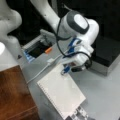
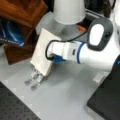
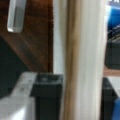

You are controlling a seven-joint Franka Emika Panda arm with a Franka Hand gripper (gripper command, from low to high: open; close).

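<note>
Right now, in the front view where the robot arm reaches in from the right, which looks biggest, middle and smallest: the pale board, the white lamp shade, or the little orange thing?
1. Pale board, which the gripper is at.
2. White lamp shade, though it is cut off at the top, so these two are unsure.
3. Orange thing, clearly smallest.

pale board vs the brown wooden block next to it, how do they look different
The pale board is thin, flat and cream-coloured; the brown wooden block is thick, dark and glossy. The gripper sits at the pale board's edge, its fingers either side of it in the wrist view, while it doesn't touch the brown wooden block. Only the brown block rests on the grey table.
</note>
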